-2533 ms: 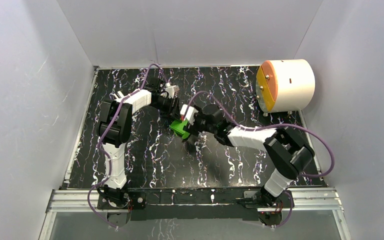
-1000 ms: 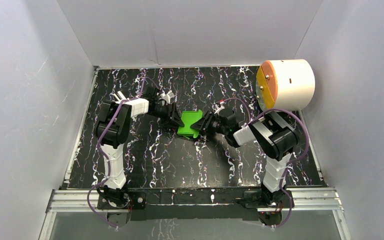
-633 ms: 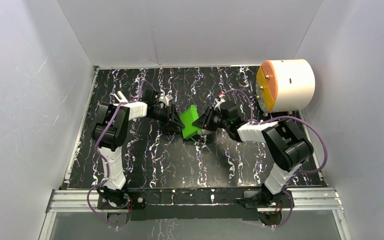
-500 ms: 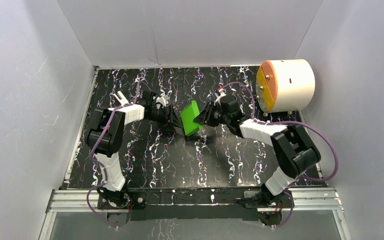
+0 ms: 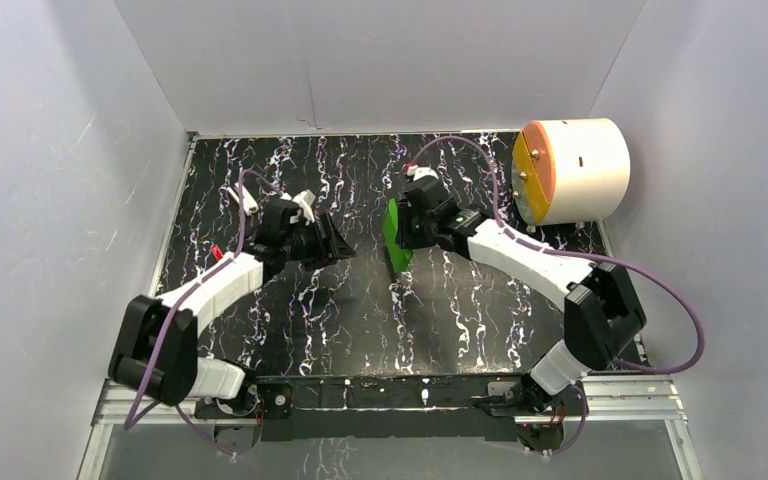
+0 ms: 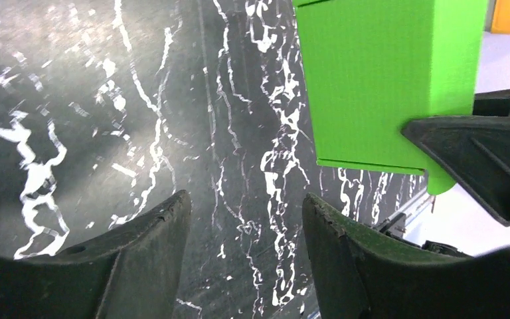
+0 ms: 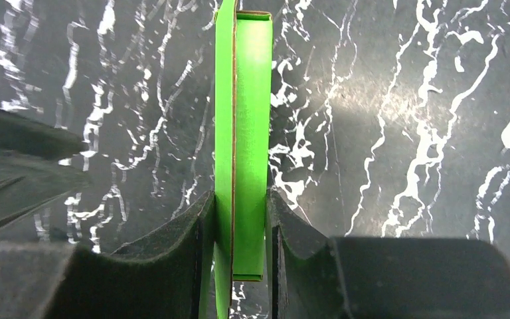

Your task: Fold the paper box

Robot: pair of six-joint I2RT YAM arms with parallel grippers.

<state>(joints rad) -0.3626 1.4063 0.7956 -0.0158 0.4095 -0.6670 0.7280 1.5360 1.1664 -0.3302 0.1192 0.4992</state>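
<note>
Since half a second ago, the left gripper (image 5: 343, 250) has been drawn back toward the near left and is now well apart from the paper box (image 5: 394, 237), which was pinched from both sides before. Its fingers are spread, with only bare table (image 5: 290, 310) seen between them in the left wrist view (image 6: 246, 199).

The paper box is now carried by the right gripper (image 5: 407, 222) alone. It is turned on edge and held above the middle of the table, well apart from the white cylinder (image 5: 570, 170) at the far right. In the right wrist view the folded box (image 7: 242, 100) is clamped across its thin dimension, near one end only, with most of its length left unsupported. A thin layer of card stands slightly proud along its left side, so one flap appears not to be tucked.

Several failures can be judged likely. The box could be pivoted or slid in so narrow a grip if it is swung quickly. The thin card could be crushed if it is squeezed harder. The loose flap could be sprung open, or the whole box knocked free, if it is struck by the returning left fingers off-centre.
</note>
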